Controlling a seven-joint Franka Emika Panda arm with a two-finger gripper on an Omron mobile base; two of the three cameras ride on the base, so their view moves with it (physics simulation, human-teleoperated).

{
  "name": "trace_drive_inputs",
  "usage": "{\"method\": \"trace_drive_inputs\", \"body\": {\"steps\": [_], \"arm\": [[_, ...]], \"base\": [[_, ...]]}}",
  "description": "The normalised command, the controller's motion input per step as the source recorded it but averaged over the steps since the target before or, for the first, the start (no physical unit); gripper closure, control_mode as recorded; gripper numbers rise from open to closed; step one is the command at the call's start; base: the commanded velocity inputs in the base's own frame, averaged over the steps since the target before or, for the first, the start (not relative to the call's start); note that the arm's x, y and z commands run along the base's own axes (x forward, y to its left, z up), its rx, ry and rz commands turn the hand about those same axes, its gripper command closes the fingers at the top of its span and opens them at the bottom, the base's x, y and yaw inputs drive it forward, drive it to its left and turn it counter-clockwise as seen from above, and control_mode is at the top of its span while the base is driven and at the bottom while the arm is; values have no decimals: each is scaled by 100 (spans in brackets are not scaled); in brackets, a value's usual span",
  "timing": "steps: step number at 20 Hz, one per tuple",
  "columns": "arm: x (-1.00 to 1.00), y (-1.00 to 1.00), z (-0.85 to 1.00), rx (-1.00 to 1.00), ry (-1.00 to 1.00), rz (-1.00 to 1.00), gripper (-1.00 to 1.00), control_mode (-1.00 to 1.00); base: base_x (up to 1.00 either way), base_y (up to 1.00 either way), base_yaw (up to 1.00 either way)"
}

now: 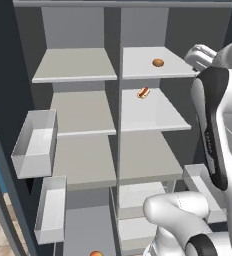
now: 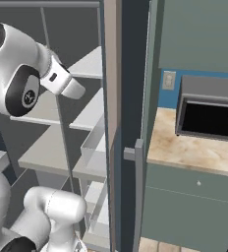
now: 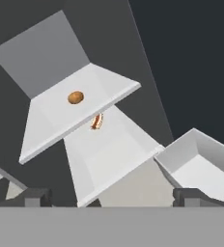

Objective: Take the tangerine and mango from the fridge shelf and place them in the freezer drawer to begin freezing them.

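Spread wide and gripping nothing, the gripper (image 3: 111,195) is showing in the hand view as two dark finger tips (image 3: 34,197) well apart at the bottom, with open air between them. Beyond them the mango (image 3: 75,97) is sitting alone near the middle of the upper fridge shelf (image 3: 104,91), which is tilting across this view. The hot dog (image 3: 97,122) is lying on the next shelf (image 3: 119,144), close under the upper shelf's front edge. A pale door bin (image 3: 201,164) is standing at the right.

From the left base view, the mango (image 1: 158,62) is resting on the top right shelf (image 1: 138,65), toward its right side, and the hot dog (image 1: 143,92) is lying near the back of the shelf beneath. The tangerine (image 1: 96,254) is peeking up at the bottom edge, low in the fridge. The white arm (image 1: 213,125) is reaching up along the right.

From the right base view, the arm (image 2: 17,74) is stretching toward the shelves, beside the open fridge door (image 2: 113,123). A marbled stone counter (image 2: 194,147) is carrying a microwave (image 2: 209,115) at the right.
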Motion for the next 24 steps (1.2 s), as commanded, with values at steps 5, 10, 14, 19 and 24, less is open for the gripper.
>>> {"method": "trace_drive_inputs", "body": {"steps": [5, 10, 14, 19, 24], "arm": [[65, -16, -13, 0, 9, 0, -100, -100], [80, -43, -31, 0, 14, 2, -100, -100], [74, -54, -39, 0, 8, 14, -100, -100], [90, -12, -8, 0, 2, 18, -100, -100], [76, 0, -2, 0, 0, 20, -100, -100]], "base": [[0, 0, 0], [0, 0, 0], [0, 0, 0], [0, 0, 0], [0, 0, 0]]}}
